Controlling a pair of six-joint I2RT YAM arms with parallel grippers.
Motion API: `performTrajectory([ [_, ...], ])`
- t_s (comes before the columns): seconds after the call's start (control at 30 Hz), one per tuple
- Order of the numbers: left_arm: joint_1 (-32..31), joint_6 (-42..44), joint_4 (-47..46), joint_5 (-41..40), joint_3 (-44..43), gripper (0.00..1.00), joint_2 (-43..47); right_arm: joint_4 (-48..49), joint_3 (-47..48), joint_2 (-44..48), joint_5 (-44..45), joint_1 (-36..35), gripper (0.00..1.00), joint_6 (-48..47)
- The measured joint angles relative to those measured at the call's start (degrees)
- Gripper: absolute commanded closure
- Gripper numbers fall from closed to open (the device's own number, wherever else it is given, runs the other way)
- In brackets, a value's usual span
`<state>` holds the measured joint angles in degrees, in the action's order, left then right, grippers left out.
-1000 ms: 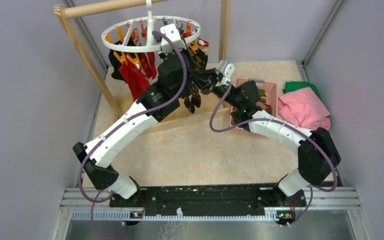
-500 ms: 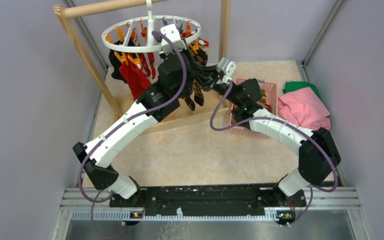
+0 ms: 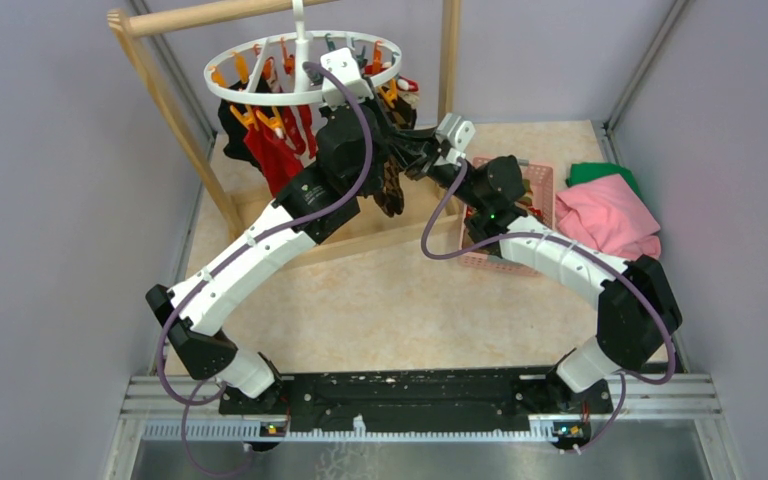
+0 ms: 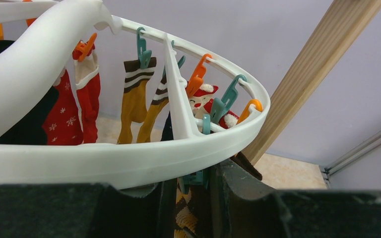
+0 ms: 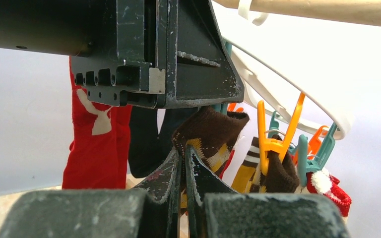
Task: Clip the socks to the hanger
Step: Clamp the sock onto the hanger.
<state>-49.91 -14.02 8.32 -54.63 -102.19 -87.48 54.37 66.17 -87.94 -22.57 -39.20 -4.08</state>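
Risen under the hanger [image 3: 250, 97], right jaws grip argyle sock [image 5: 208, 131]; left jaws squeeze teal clip [image 4: 193, 179].

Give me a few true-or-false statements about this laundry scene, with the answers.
1. Red socks hang from the hanger. True.
2. The pink cloth hangs there too. False: it lies on the table, right of the basket.
3. The right hand pinches a brown diamond-patterned sock. True.
4. The left hand rests on the table. False: it is up under the hanger's ring, closed on a teal clip.
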Motion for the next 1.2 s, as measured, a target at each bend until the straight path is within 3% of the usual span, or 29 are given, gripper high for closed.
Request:
performTrajectory([
  [0.43, 0.00, -0.90, 0.79, 0.61, 0.00, 0.66, 0.00, 2.47, -3.45, 0.02, 0.24, 0.59, 1.00, 1.14],
  [1.2, 0.02, -1.14, 2.03, 1.73, -0.02, 0.67, 0.00, 5.86, -6.51, 0.00, -5.09, 2.64, 1.00, 1.18],
])
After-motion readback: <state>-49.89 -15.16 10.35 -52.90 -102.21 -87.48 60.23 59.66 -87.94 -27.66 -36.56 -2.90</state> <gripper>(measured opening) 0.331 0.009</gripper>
